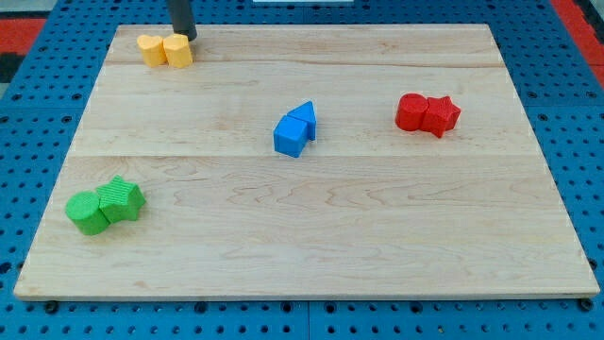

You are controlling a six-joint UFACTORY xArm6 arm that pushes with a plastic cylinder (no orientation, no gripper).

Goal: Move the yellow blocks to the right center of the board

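The desk (377,227) fills most of the view: a pale wooden board lying on a blue perforated surface (38,94), with a strip of red (576,14) showing at the view's top corners. Four pairs of blocks sit on it, well apart from one another. At the view's lower left two green blocks (104,205) touch each other, one rounded and one with a ridged, star-like outline. At the view's right, above the middle, two red blocks (427,113) press together, their exact shapes hard to make out. Near the centre two blue blocks (295,129) stand touching, a cube in front and a triangular one just behind it. The yellow blocks (164,49) are at the view's top left, close to the board's far edge, side by side and touching; both look faceted or rounded. The dark rod comes down from the view's top edge, and my tip (186,38) rests just behind the right-hand yellow block, at or almost at its upper right corner. There is no pincer on this arm, so its state cannot be told.
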